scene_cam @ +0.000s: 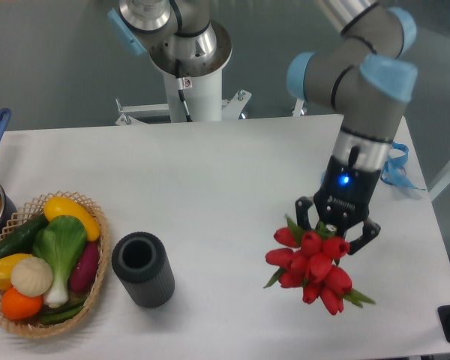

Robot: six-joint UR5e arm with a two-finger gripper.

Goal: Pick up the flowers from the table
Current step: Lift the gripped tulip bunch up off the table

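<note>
In the single fixed view, we find the gripper at right of centre, its fingers closed around the upper end of the flowers; they hold the stems. The flowers sit in the lower right, over the table. We can confirm a lift. We judge the approach done, with grasp and raising also done. A basket and black cylinder stand at lower left.
</note>
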